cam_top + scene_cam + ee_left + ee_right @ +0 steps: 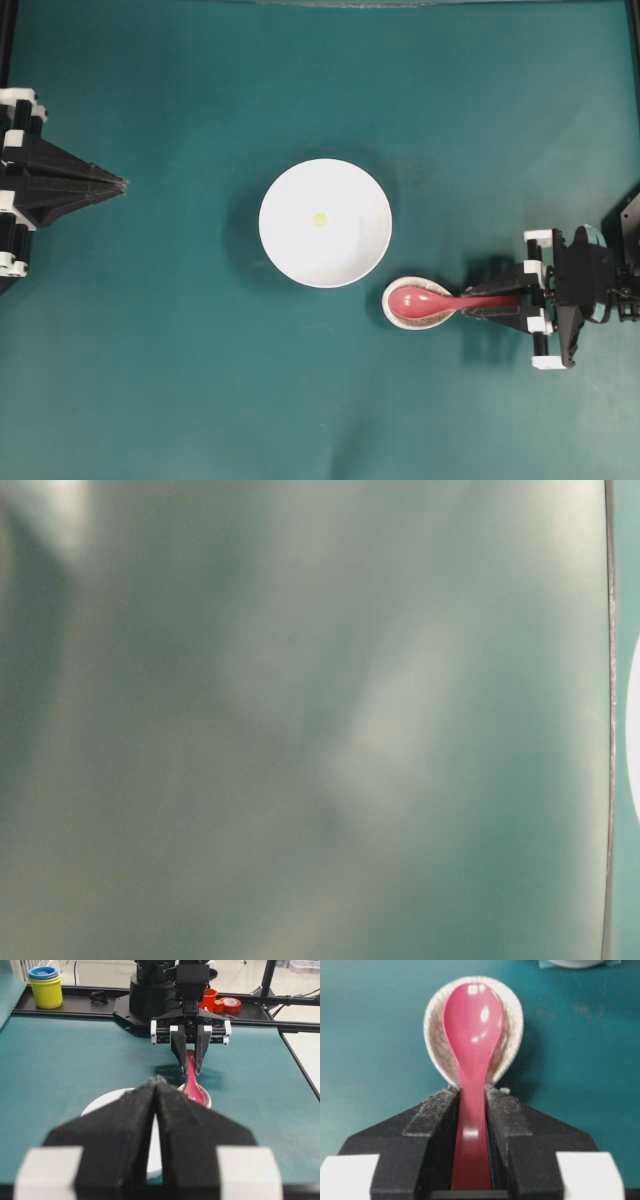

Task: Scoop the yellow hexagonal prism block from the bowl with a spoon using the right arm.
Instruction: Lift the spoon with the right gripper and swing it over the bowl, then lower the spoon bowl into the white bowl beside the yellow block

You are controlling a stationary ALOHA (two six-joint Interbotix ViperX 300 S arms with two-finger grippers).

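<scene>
We see the right arm's black two-finger tool (497,301) reaching in low from the 3 o'clock edge of the teal worktop (180,380), lying nearly level and pointing toward 9 o'clock. Its fingers (437,1125) are clamped on the straight handle of the pink-red soup spoon (430,300); in the right wrist view the handle runs between both padded fingers, which press against its sides. The spoon's oval scoop lies face up in the small speckled off-white oval spoon rest (390,312), which sits on the worktop just beside the large round plain white bowl (325,223), at about 5 o'clock from it. From the overhead view we can tell that rest and bowl do not touch.

The tiny bright yellow hexagonal prism block (319,219) lies on the floor of the bowl, close to its centre, well apart from the spoon.

The left arm's black tool (112,183) sits at the 9 o'clock edge of the worktop, pointing toward 3 o'clock and well apart from the bowl. Its fingers (135,1125) are together, meeting in a point with nothing between them.

The left wrist view faces the right arm head-on: its wrist is bent down, with the fingers angled down onto the spoon handle. The table-level view is a teal blur.
</scene>
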